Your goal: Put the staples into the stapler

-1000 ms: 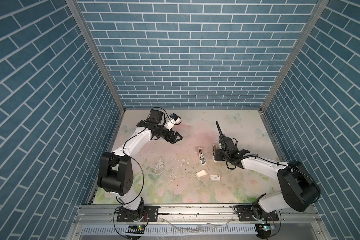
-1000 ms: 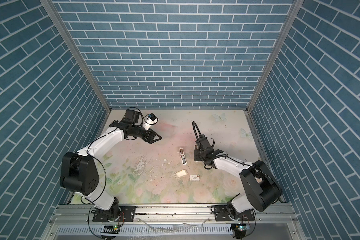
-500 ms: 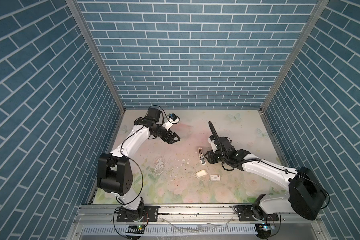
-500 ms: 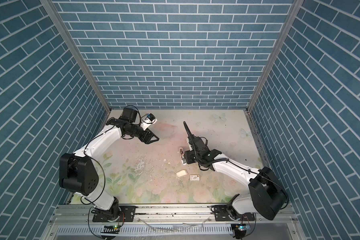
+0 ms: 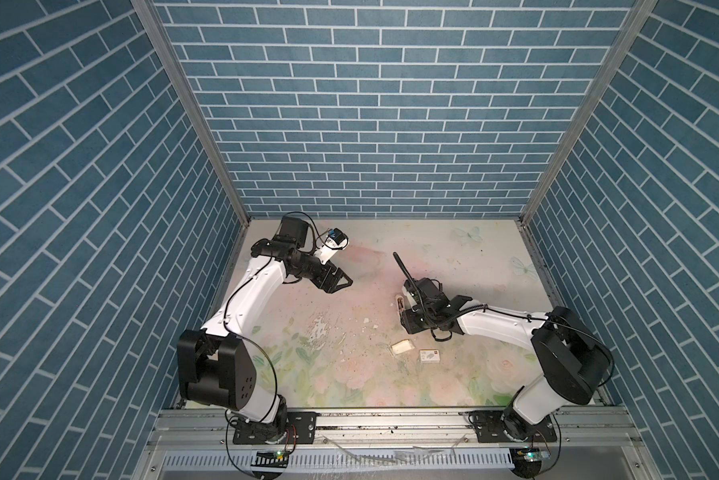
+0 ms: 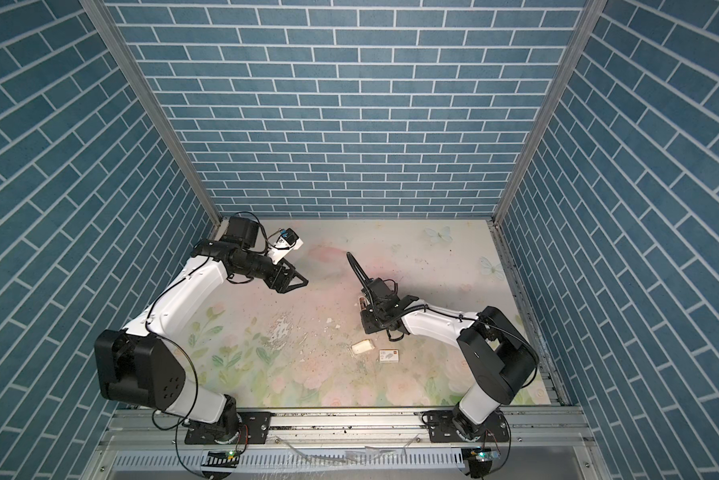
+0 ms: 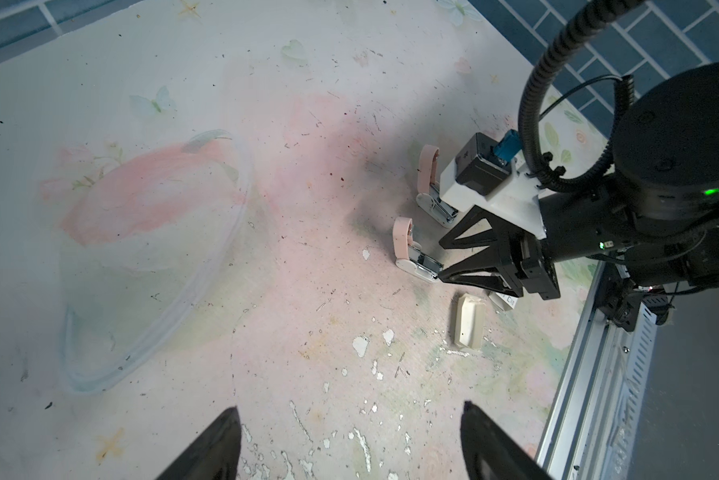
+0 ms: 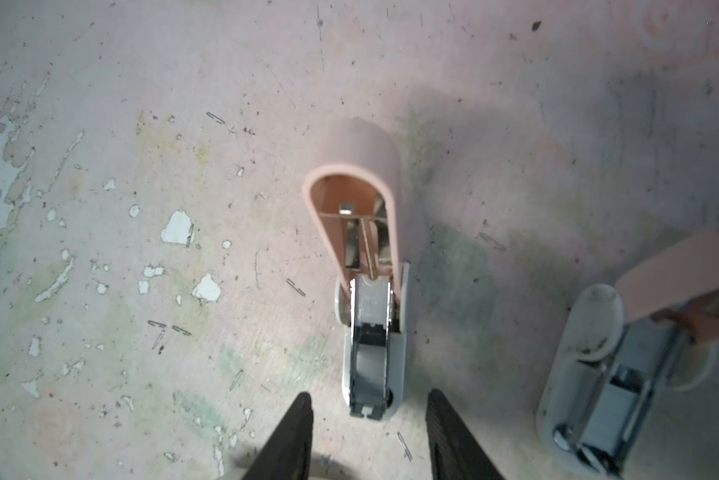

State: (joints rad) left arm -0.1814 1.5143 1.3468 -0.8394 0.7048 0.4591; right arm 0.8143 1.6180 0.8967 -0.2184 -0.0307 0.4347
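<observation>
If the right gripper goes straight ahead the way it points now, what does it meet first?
The right gripper would probably meet the open stapler first; its grey end lies between the jaws, though height is unclear.

White arm shells (image 5: 255, 294), black joints (image 5: 214, 370), ribbed black cable (image 5: 403, 270), black pointed fingers (image 7: 212, 449).

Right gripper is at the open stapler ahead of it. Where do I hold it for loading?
Pinch the stapler by its white base across its long sides at the front end, coming in low along its length, opposite the hinge. The pink lid is flipped up and the metal channel faces up, so a side pinch leaves it clear. The right gripper sits open around that end.
</observation>
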